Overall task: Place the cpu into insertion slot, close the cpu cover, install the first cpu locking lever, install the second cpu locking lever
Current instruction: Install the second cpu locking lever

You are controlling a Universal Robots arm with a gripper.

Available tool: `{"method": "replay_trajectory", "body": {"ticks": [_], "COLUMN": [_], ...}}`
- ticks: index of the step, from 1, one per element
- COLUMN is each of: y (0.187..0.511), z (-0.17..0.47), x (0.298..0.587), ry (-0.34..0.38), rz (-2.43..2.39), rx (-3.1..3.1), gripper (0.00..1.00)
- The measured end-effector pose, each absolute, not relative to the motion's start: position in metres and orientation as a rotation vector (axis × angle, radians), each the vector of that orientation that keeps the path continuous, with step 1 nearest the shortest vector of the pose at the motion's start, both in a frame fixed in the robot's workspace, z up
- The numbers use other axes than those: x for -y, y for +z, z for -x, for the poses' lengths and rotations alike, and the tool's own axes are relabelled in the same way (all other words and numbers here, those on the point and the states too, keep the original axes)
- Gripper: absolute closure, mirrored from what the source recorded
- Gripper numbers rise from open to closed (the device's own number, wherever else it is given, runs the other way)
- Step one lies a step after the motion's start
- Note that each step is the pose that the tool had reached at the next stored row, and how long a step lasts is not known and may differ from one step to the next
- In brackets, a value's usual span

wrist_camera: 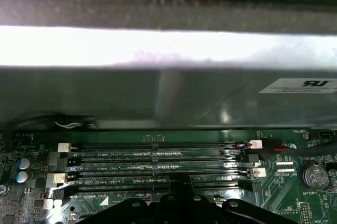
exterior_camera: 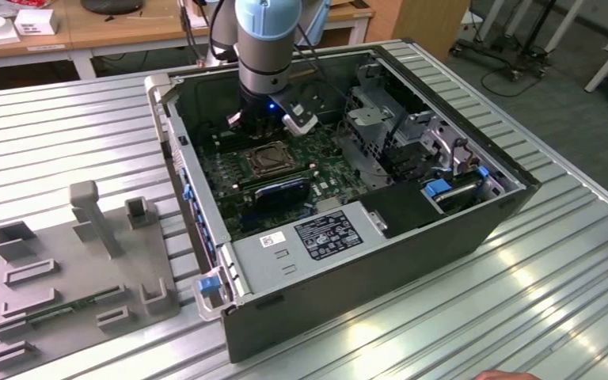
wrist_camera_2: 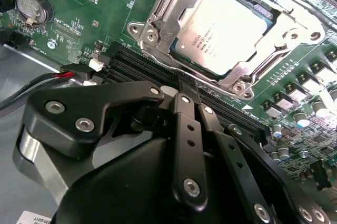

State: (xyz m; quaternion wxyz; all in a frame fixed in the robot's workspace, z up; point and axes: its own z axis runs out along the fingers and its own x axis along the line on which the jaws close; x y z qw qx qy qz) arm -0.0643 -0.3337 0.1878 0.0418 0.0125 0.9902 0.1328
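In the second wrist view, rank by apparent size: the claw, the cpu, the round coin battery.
Largest to smallest, as they look:
1. The claw, though it sits nearest the camera, which inflates it.
2. The cpu, seated under the cpu cover.
3. The coin battery.

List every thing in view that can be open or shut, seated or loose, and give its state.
cpu: seated in the insertion slot, pale face up.
cpu cover: closed down around the cpu.
gripper: inside the case, hanging beside the socket, holding nothing; fingers together.
computer case: side open, lying on the table.
memory slots: no modules in them.
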Motion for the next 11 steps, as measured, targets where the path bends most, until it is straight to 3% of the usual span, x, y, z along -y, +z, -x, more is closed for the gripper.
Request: {"method": "replay_trajectory", "body": {"ticks": [11], "y": [0.1878], "z": [0.0643], "x": [0.3337], "ry": [0.407], "rz": [-0.038], "rx": [-3.031], "gripper": [0.89]}}
